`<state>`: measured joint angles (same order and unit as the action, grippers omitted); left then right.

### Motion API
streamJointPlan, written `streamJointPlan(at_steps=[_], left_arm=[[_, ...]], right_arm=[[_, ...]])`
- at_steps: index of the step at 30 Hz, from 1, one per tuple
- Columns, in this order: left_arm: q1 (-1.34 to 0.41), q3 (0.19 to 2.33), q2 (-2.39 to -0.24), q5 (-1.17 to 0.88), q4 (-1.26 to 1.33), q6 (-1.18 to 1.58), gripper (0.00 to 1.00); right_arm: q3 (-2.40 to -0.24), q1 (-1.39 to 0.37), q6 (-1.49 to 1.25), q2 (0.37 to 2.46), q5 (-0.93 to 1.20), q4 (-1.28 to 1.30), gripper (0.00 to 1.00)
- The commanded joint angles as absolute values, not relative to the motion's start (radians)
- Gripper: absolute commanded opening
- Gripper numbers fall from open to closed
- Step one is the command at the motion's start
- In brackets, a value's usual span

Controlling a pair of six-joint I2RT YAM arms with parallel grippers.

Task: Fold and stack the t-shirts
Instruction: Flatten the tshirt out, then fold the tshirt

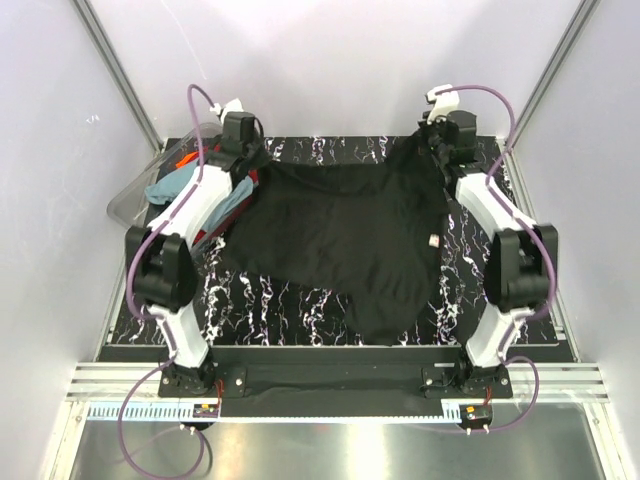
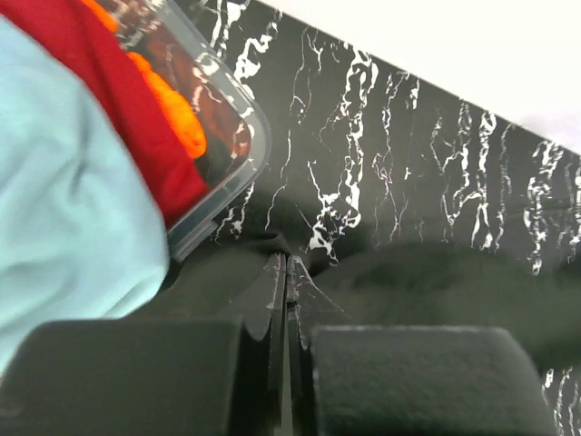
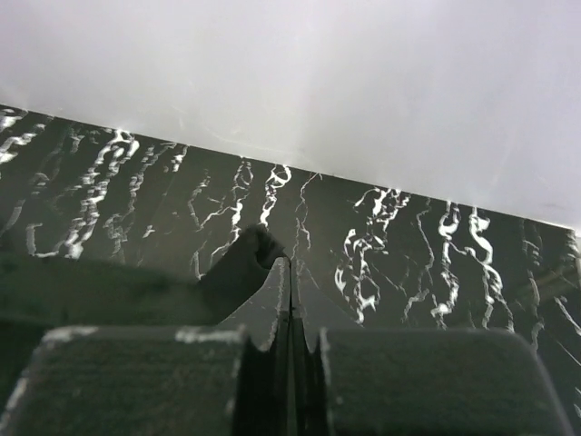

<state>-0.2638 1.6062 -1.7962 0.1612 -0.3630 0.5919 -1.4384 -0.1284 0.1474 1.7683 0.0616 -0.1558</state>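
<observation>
– Grippers first: what state were they in?
– Both were closed. The left gripper (image 2: 286, 272) pinched the black shirt (image 1: 340, 240) at its far-left corner, near the mat's far-left edge. The right gripper (image 3: 289, 272) pinched the other far corner, near the mat's far-right edge, with a tuft of cloth poking out beside its tips.
– And the shirt itself?
– It lay spread across the middle of the mat (image 1: 260, 300). Its far edge was raised between the two pinches, and its hem trailed askew toward the mat's near edge.
– Which step was that?
– By my reading, spreading the first shirt flat. No fold was made and nothing was stacked.
– What would the next move call for?
– Probably both arms working together to draw the cloth taut and set it square on the mat, since it sagged and wrinkled. An uneven release might bunch it.
– The count?
– At least four shirts. The black one was on the mat. The teal, red and orange shirts sat in the single tub (image 2: 238, 177) at the mat's far-left corner, the teal one draped over its rim. There were two grippers and one mat.
</observation>
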Motion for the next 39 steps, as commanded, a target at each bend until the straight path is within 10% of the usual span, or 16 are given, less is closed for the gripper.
streamJointPlan(at_steps=[1, 10, 25, 39], left_arm=[[-0.242, 1.715, -1.871, 0.138, -0.253, 0.586, 0.0], [-0.178, 1.795, -1.997, 0.066, -0.247, 0.555, 0.0], [-0.161, 1.563, -1.873, 0.006, -0.186, 0.489, 0.0], [-0.221, 1.371, -1.798, -0.04, -0.146, 0.523, 0.0]], right_arm=[[-1.517, -0.114, 0.176, 1.883, 0.12, -0.333, 0.0], [-1.628, -0.11, 0.083, 1.993, 0.043, -0.269, 0.0], [-1.118, -0.11, -0.19, 1.612, -0.072, -0.175, 0.0], [-1.075, -0.109, -0.679, 1.818, 0.028, 0.078, 0.0]])
